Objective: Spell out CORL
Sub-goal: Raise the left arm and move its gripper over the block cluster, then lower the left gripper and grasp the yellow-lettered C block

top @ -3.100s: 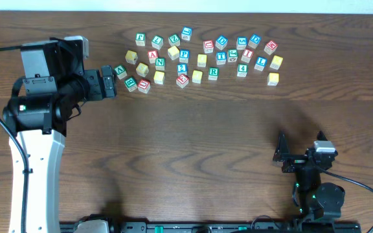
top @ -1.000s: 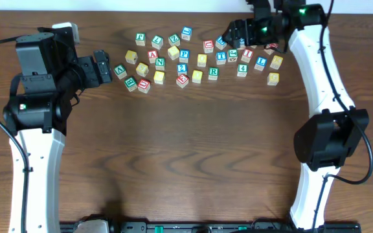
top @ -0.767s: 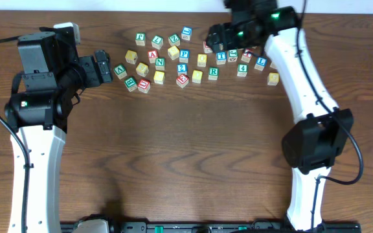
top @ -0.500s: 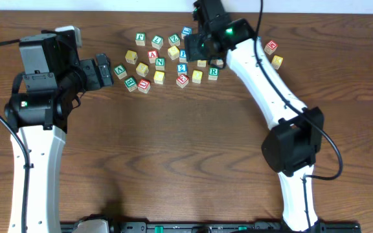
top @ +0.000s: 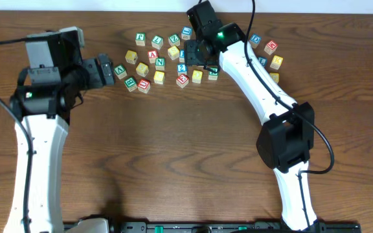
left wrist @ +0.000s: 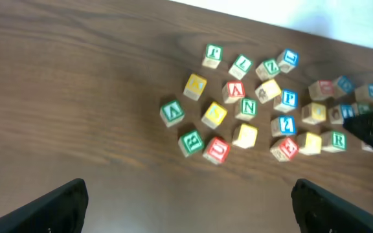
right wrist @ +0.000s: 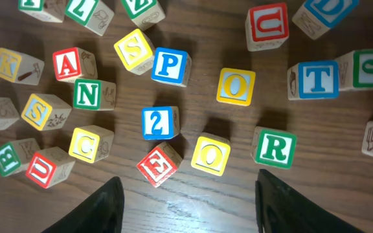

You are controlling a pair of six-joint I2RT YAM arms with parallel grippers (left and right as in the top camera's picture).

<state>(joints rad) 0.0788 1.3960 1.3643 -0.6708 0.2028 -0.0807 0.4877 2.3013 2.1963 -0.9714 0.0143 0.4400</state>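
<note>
Below the right gripper [right wrist: 188,181], partly open, sit cubes lettered yellow C [right wrist: 86,144], yellow O [right wrist: 211,154] and green R [right wrist: 275,148]. The left gripper [left wrist: 188,188] gapes wider, above the dark wooden table [top: 173,149].

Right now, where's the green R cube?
Right wrist view, lower right: the green R cube sits just right of a yellow O cube and below-left of the blue T cube, touching neither.

The right gripper [right wrist: 188,181] hangs with fingers [right wrist: 105,207] partly open above the cluster. The lower yellow O [right wrist: 211,154] is hemmed in: red E [right wrist: 159,164] just beside it at 9 o'clock, green R [right wrist: 274,147] near at 3. The yellow C [right wrist: 90,144] has red U [right wrist: 44,169] at 8 and green N [right wrist: 88,95] at 12. Bare table [right wrist: 193,217] lies at 6 o'clock of the whole group — room to pass.
</note>
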